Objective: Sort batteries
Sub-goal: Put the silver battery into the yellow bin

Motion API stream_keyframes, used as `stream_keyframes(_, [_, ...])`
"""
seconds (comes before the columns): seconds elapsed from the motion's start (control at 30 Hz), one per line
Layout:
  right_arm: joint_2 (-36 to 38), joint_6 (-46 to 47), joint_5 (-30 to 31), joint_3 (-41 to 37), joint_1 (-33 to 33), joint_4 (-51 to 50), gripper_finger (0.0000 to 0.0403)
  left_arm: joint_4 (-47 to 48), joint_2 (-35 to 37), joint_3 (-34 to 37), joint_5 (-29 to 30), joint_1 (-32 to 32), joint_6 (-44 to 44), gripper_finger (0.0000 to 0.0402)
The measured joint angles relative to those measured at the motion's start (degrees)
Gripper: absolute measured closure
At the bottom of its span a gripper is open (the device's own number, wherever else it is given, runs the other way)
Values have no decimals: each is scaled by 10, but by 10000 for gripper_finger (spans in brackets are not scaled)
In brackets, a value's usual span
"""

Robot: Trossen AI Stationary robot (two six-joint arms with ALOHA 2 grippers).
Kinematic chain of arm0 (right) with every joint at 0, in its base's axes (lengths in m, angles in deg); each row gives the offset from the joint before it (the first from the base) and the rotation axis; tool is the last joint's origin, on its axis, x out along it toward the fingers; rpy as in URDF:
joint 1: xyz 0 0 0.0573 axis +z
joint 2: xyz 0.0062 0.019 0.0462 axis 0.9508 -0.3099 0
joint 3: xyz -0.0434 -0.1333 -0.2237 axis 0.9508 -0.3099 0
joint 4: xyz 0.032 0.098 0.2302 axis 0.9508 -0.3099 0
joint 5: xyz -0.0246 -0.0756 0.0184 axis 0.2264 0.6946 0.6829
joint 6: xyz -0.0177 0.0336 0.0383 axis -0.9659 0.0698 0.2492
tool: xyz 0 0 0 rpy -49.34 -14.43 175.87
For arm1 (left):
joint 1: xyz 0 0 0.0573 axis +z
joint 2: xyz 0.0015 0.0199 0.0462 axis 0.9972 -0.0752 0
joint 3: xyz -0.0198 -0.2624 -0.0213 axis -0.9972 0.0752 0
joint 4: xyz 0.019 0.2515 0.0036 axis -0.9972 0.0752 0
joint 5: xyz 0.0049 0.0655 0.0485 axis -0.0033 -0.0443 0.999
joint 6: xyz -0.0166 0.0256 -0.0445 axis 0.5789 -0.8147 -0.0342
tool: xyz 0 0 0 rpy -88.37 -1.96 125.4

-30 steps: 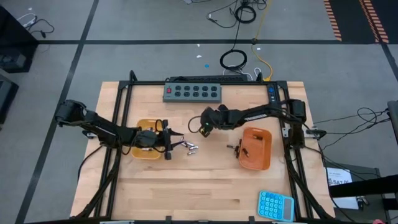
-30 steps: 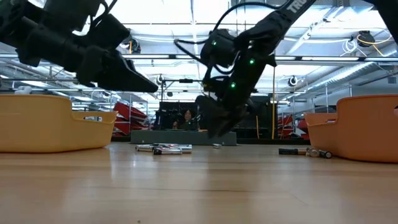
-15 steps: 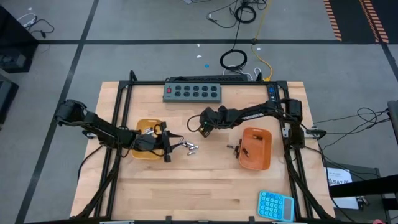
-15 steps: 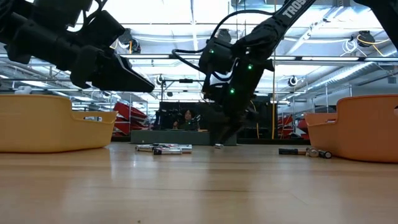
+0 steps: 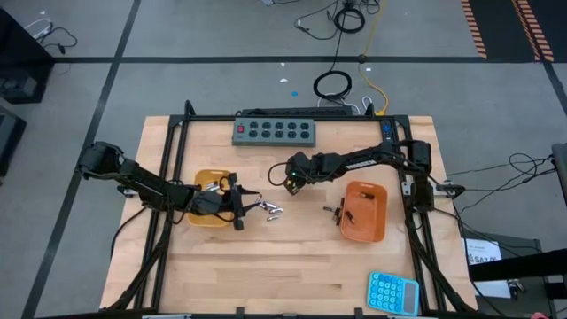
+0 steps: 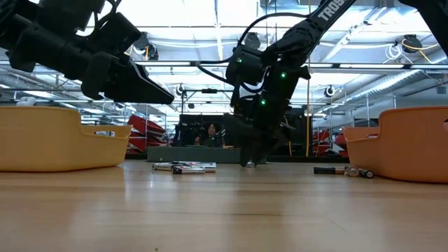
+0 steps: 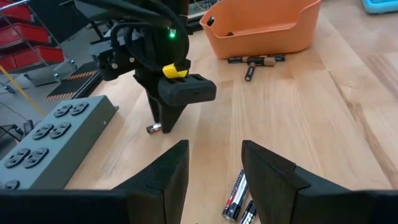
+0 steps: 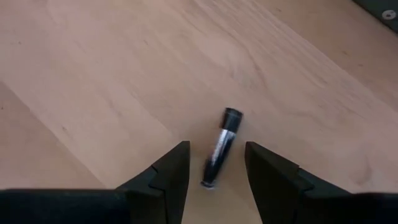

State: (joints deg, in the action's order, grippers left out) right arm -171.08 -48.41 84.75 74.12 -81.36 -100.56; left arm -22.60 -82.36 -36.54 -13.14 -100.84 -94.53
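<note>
— Where are your right fingers [image 8: 214,171]?

— Near the middle of the overhead frame, tips down at the pale wooden worktop [image 5: 292,266]. They stand apart, astride a small dark cylindrical battery with a silver cap [image 8: 221,148] that lies flat on the wood; whether the pads touch it, I cannot tell.

— And the left?

— My left fingers [image 7: 214,171] are apart and hold nothing, at the inner edge of the shallow orange plastic tray on the left [image 5: 211,213]. A small cluster of loose silver and dark batteries [image 5: 271,211] lies just beyond them.

— Room to move?

— Bare wood fills the lower half of the frame, up to the light blue calculator [image 5: 392,291] at the lower right corner. The second orange tray [image 5: 365,211] sits right of centre with a few batteries beside its left rim; the grey power strip [image 5: 275,131] lines the top edge.
</note>
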Motion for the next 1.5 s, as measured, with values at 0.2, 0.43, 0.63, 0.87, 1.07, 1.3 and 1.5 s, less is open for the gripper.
stream_keyframes(0.2, [-3, -16, 7, 0, 7, 1, 262, 0, 0, 0, 0, 0, 0, 243])
stream_keyframes(0.43, [-25, -29, 5, 2, 16, 2, 349, 0, 0, -1, -6, 0, 30, 243])
stream_keyframes(0.63, [-55, -63, -12, 5, 18, 16, 389, -4, 0, -1, -3, 0, 30, 243])
stream_keyframes(0.87, [-30, -93, 32, -2, 52, 64, 396, 0, 0, -1, 1, 0, 30, 243])
stream_keyframes(1.07, [-15, -124, 6, -3, 84, 142, 400, 3, 0, -1, 19, -12, 29, 243])
stream_keyframes(1.3, [-13, -141, 44, -2, 98, 174, 400, 45, 7, -1, 83, -31, 15, 243])
stream_keyframes(1.5, [-12, -168, 56, -2, 99, 190, 400, 44, 12, -1, 83, -33, 14, 243])
